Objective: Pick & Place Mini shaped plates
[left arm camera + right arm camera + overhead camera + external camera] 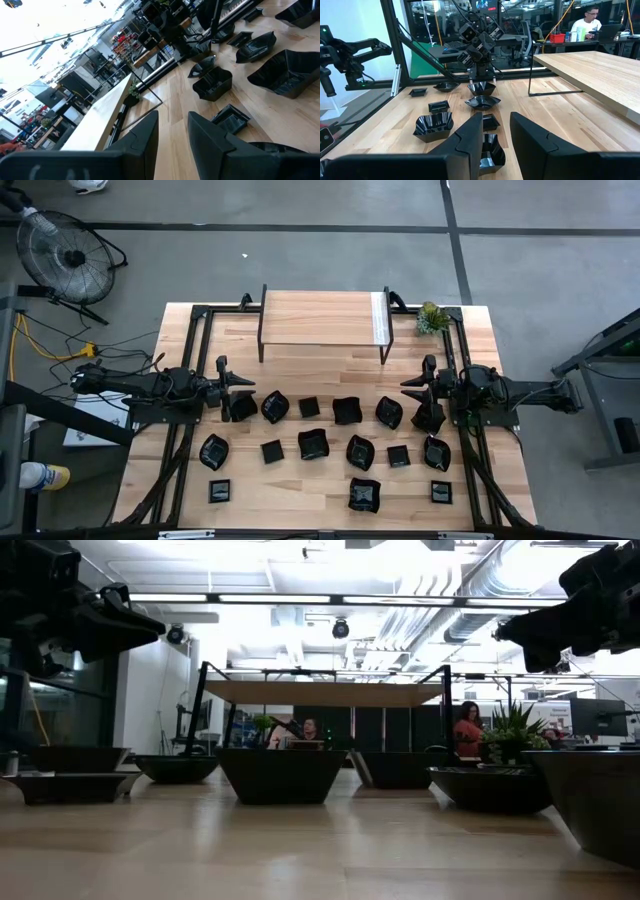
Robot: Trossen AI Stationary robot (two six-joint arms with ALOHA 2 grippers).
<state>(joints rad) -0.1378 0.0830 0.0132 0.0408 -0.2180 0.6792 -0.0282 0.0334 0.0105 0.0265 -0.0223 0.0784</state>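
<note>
Several small glossy black mini shaped plates lie in three rows on the wooden table (330, 375). Among them are a wavy one (313, 444), a square one (272, 451) and a round one (360, 452). All rest on their bases. My left gripper (237, 387) hovers level at the left end of the far row, open, above a plate (481, 88). My right gripper (416, 388) hovers level at the right end, open, above another plate (428, 418). The wrist views show nothing between the fingers of the left gripper (172, 117) or the right gripper (496, 117).
A low wooden shelf on black legs (322, 317) stands at the far middle of the table. A small green plant (430, 320) sits at its right. Black frame rails (190, 360) run along both sides. Bare wood lies between shelf and plates. People sit in the room beyond (467, 730).
</note>
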